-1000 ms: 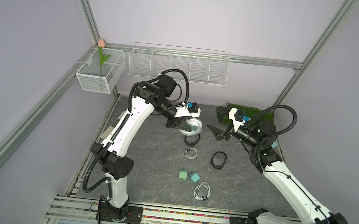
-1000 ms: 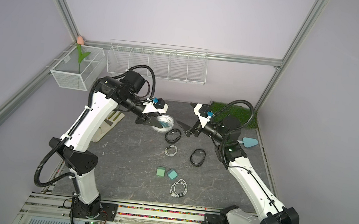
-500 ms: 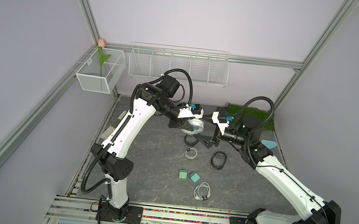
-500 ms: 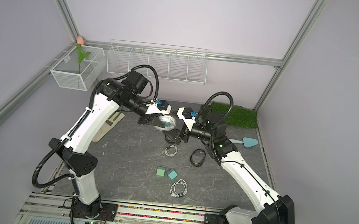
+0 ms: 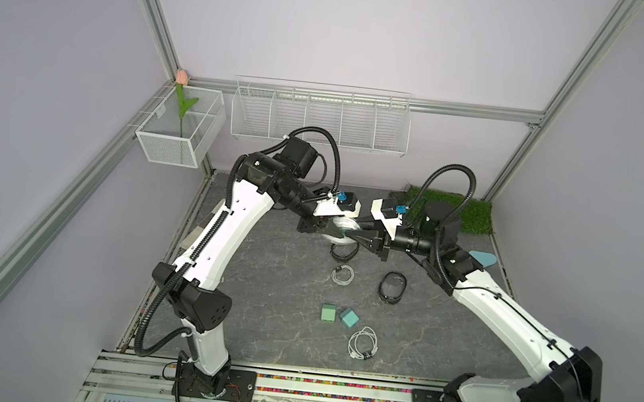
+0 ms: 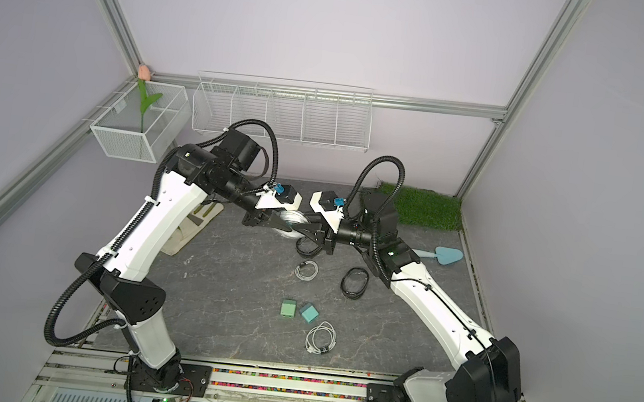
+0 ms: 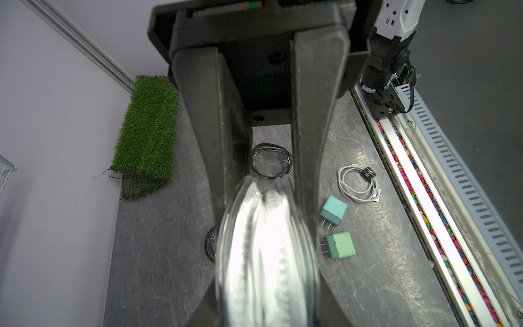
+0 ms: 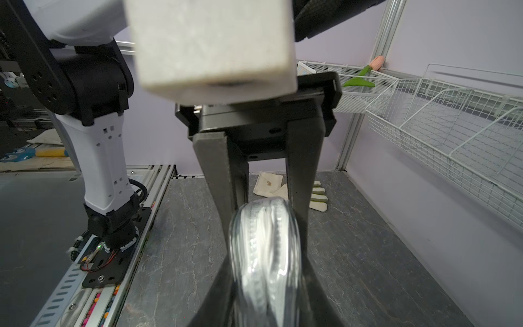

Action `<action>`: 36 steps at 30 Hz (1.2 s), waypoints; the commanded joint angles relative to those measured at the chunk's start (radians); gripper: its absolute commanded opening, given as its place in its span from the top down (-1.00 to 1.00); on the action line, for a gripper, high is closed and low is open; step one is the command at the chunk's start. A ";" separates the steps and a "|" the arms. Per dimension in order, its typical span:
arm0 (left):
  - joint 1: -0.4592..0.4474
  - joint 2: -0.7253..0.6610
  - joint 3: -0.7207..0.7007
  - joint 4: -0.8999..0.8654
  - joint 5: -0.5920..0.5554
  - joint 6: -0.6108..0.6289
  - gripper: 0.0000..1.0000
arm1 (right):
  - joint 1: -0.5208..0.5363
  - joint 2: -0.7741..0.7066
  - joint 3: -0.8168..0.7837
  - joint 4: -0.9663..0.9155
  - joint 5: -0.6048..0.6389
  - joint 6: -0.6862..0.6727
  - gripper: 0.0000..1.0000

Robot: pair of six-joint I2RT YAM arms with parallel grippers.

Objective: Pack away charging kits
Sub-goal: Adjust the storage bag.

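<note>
A round clear case [image 5: 344,229] [image 6: 294,219] with a white zip rim hangs above the table's back middle. My left gripper [image 5: 333,235] [image 7: 266,311] is shut on it from one side. My right gripper [image 5: 350,237] [image 8: 266,311] is shut on its opposite edge, fingers [image 7: 223,141] flanking it. On the table lie two green charger blocks [image 5: 328,313] [image 5: 349,318] [image 7: 341,245] [image 7: 334,211] and two coiled white cables [image 5: 342,274] [image 5: 363,343] [image 7: 358,184]. What the case holds cannot be told.
Two black-rimmed ring cases [image 5: 392,288] [image 5: 343,250] lie near the cables. A light-blue trowel [image 5: 482,258] and grass mat [image 5: 473,216] sit at the back right. A wire basket [image 5: 319,120] hangs on the back wall; a glove [image 6: 191,228] lies at the left.
The right arm swung left to the case held by the left gripper, and its jaws closed from wide open onto the case. The left gripper kept its hold.
</note>
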 commanded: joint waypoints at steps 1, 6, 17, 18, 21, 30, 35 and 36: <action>-0.004 -0.032 -0.018 0.023 0.041 0.019 0.67 | -0.006 -0.015 -0.018 0.087 0.034 0.063 0.71; -0.004 -0.086 -0.108 0.123 0.063 0.003 -0.32 | -0.005 -0.047 -0.114 0.355 0.084 0.219 0.81; 0.021 -0.077 -0.089 0.165 0.146 -0.069 -0.14 | -0.003 -0.034 -0.239 0.757 0.105 0.388 0.86; 0.031 -0.070 -0.084 0.172 0.164 -0.083 -0.16 | -0.003 -0.031 -0.240 0.778 0.099 0.399 0.86; 0.061 -0.060 -0.070 0.197 0.196 -0.124 -0.28 | -0.002 -0.026 -0.234 0.791 0.075 0.404 0.86; 0.094 -0.067 -0.095 0.262 0.279 -0.190 -0.29 | 0.002 -0.017 -0.241 0.817 0.098 0.380 0.86; 0.094 -0.072 -0.107 0.271 0.323 -0.187 -0.17 | 0.012 0.008 -0.238 0.849 0.148 0.378 0.86; 0.094 -0.070 -0.109 0.272 0.330 -0.189 -0.22 | 0.015 0.014 -0.238 0.865 0.159 0.383 0.87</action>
